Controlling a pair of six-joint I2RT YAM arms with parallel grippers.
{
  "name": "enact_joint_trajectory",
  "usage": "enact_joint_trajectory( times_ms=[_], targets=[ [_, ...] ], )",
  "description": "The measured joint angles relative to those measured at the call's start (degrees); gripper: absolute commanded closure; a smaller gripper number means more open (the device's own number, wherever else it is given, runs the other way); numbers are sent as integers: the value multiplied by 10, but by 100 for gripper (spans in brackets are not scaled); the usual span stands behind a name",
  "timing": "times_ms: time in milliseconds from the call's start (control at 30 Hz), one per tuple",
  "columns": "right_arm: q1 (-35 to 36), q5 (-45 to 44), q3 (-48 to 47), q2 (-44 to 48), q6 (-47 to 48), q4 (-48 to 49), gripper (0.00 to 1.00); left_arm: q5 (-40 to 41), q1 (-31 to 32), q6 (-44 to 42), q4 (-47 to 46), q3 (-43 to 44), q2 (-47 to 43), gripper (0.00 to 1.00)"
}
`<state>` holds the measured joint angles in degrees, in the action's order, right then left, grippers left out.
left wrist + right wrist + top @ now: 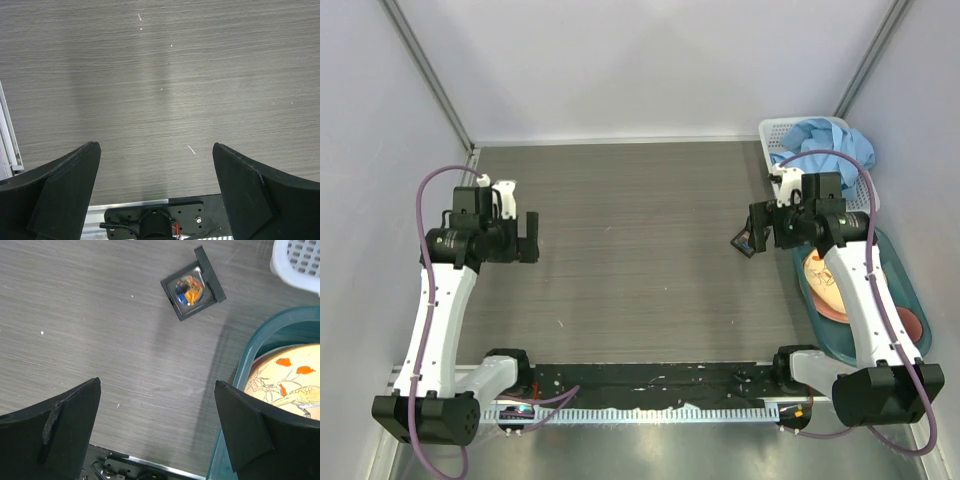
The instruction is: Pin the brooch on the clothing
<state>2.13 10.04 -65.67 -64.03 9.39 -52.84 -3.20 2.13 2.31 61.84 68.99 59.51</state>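
Your left jaws and right jaws are both wide open, nothing in them. The brooch (pixel 189 288) sits in the little black case (pixel 210 274) on the surface (pixel 640 250), just ahead of your right jaws. The blue shirt (pixel 828 142) is bunched up in the white basket (pixel 773 130), far right corner.

shirt (pixel 838 143) partly behind right arm (pixel 861 285), case (pixel 193 284) contents indistinct

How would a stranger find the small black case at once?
Look at the right side of the grey table, just left of the teal tray. On the bare tabletop lies a small black square case with orange and blue inside. Its neighbours, the tray and white basket, are far larger.
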Motion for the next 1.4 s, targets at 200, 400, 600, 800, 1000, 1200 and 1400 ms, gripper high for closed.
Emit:
enact_joint_trajectory(
  times_ms=[200, 400, 600, 800, 1000, 1200, 1400],
  targets=[
    [0, 34, -74, -28, -3, -17, 0, 4, 0, 16, -3, 15, -2, 0],
    [-9, 18, -180, -91, -3, -24, 0, 17, 0, 20, -18, 50, -10, 0],
    [-103, 3, -300, -174, -20, 10, 0, 10, 0, 26, -50, 61, -16, 0],
    [-191, -48, -399, -304, -69, 67, 0, -17, 0, 42, -93, 25, -15, 0],
    [-226, -101, -470, -445, -127, 100, 0, -37, 0, 53, -123, -1, -4, 0],
    [-228, -132, -482, -516, -143, 137, 0, -60, 0, 64, -144, -3, 11, 1],
    [-228, -141, -499, -557, -144, 177, 0, -75, 0, 74, -159, -5, 26, 0]
  ],
)
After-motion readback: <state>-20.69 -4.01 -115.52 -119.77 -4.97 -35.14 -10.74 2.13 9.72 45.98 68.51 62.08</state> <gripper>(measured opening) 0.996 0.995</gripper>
